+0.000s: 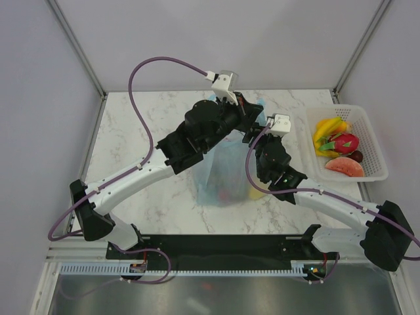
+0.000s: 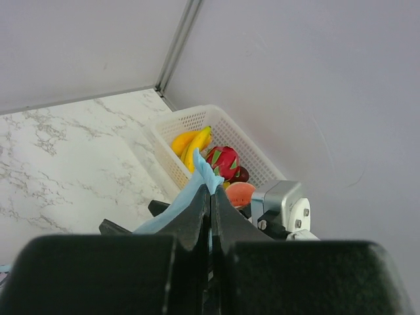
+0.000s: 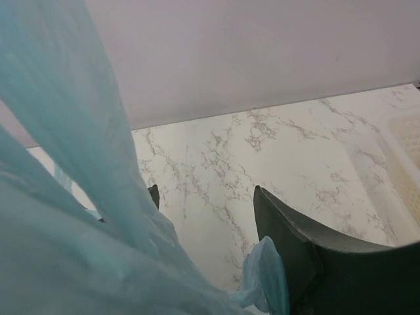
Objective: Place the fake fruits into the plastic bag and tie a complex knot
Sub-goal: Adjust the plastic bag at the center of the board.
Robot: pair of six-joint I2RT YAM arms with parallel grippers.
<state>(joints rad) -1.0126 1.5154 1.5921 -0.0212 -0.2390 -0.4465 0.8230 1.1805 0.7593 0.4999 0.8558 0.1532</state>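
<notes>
One finger of the right claw mostly behind blurred plastic bag

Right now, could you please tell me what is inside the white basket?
The basket holds bananas, a dragon fruit, a dark ball and an orange-red slice. Anything lying beneath them is hidden.

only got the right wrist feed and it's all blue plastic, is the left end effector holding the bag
observer: Yes, the left end effector is shut on a bunched strip of the plastic bag.
operator: any fruit outside it
observer: Bananas, a dragon fruit, a dark ball and an orange-red slice lie in the white mesh basket.
operator: anything inside the bag yet
observer: The top view shows a pinkish blur through the film low in the bag, too unclear to name.
</notes>
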